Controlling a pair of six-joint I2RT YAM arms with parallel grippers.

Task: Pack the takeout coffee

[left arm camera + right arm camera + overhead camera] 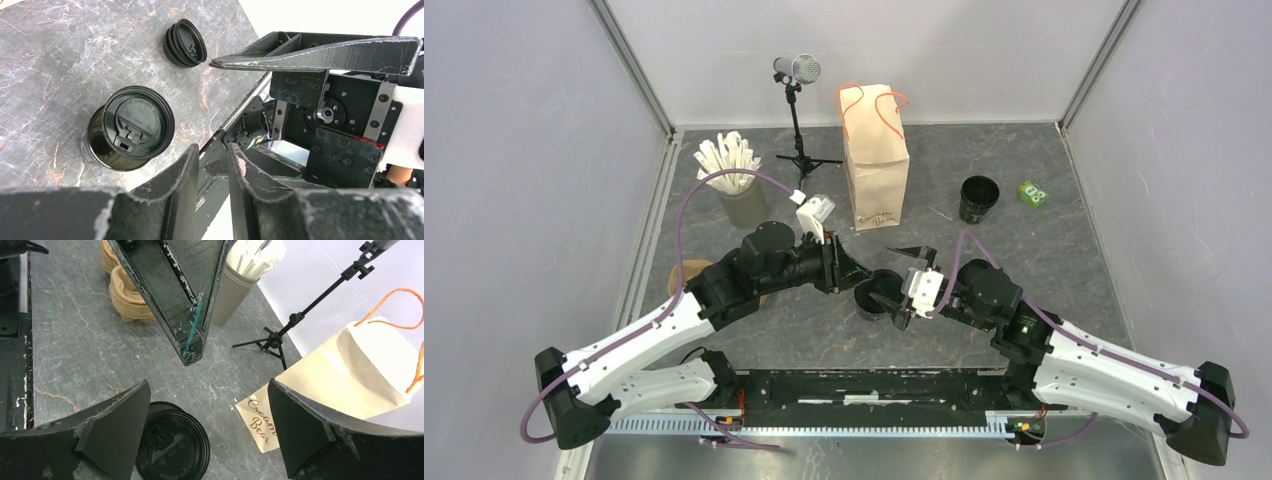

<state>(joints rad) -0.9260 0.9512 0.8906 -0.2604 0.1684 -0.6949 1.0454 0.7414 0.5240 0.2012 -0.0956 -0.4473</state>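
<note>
Black takeout coffee (pixel 879 293): round, glossy-lidded, upright on marbled table (pixel 1044 270). Beside it right gripper (pixel 207 390), jaws wide; left gripper (pixel 212 150), jaws narrow, empty. Tan paper bag (pixel 876 160) behind.

I see the takeout coffee (pixel 874 295) mid-surface (pixel 1044 250), the paper bag (pixel 876 160) behind it, the cup of sticks (pixel 742 195) behind-left, and another cup (pixel 979 198) right of the bag.

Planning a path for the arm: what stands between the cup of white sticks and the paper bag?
A microphone stand on its tripod, shown in the top and right wrist views.
</note>
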